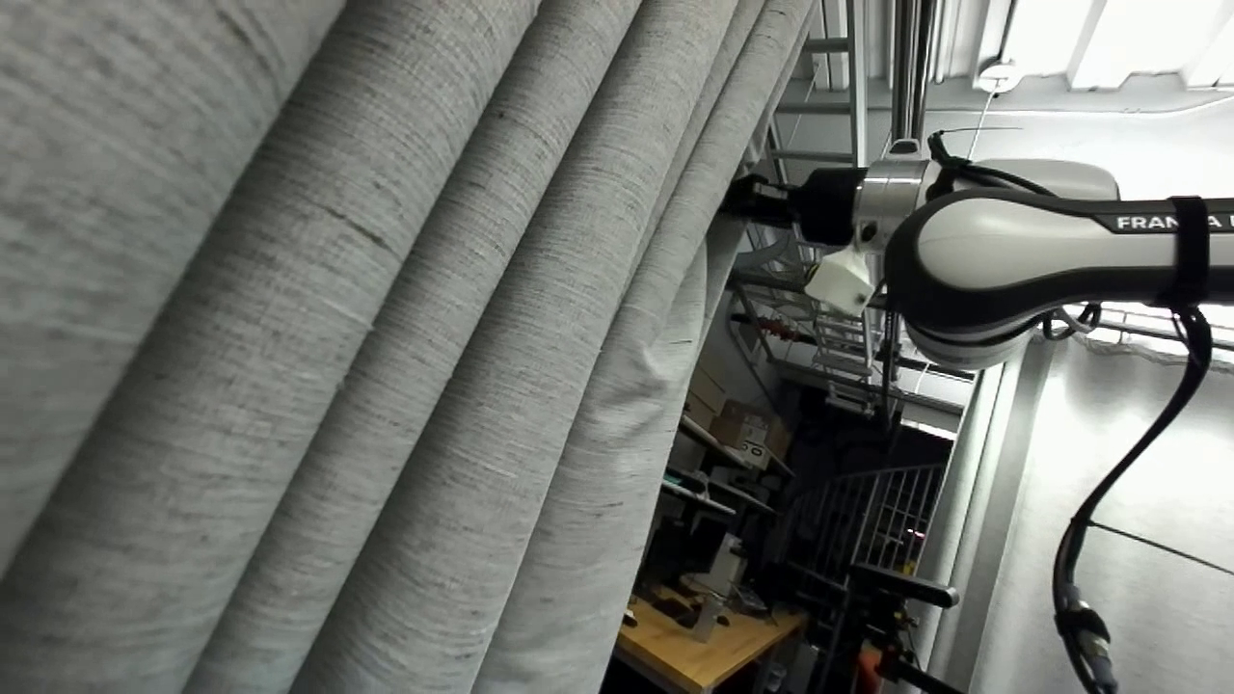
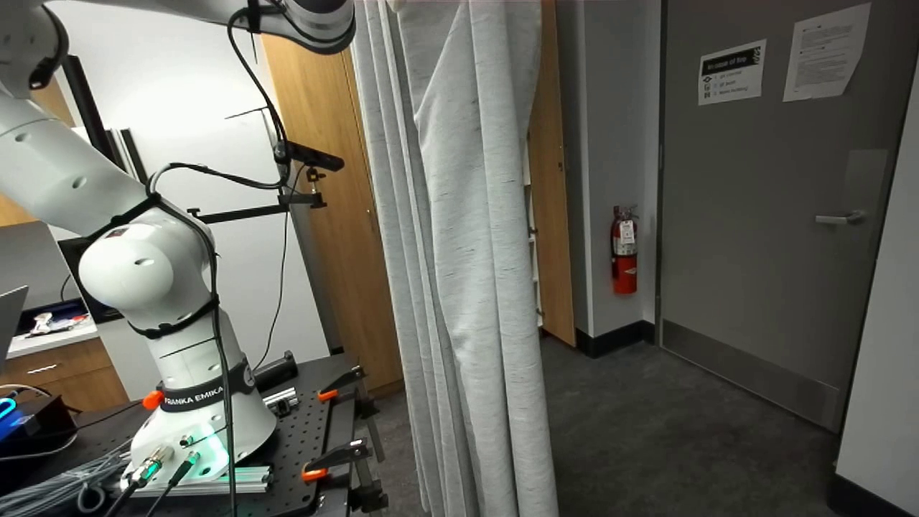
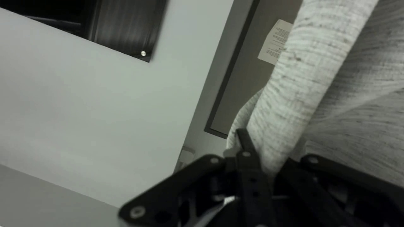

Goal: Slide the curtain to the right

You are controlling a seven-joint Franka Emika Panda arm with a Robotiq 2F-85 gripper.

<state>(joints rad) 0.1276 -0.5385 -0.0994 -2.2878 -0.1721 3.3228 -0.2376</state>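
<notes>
The biggest thing is the light-grey woven cloth curtain (image 1: 386, 337), which fills the left half of an exterior view with long, deep folds. In an exterior view the curtain (image 2: 474, 251) hangs near the middle, all bunched up, from the top to the bottom. Behind it stands a tall brown wooden cupboard (image 2: 341, 230). Off to the right, well apart from the cloth, is a flat grey door (image 2: 754, 251). A flat black table (image 2: 305, 413) with rows of little holes is low on the left. On it stands the white and black robot arm (image 2: 143, 266), seen in both exterior views. A red fire extinguisher (image 2: 624, 251) with a white label is by the wall, just beside the door. Two white sheets of paper (image 2: 826, 54) are stuck on the door. Last is the black two-fingered gripper (image 3: 268, 157). In the wrist view, a fold of the curtain goes down between its two fingers (image 3: 251, 173). They pinch it, so it is holding the curtain near its edge. How deep the cloth goes is hidden.
</notes>
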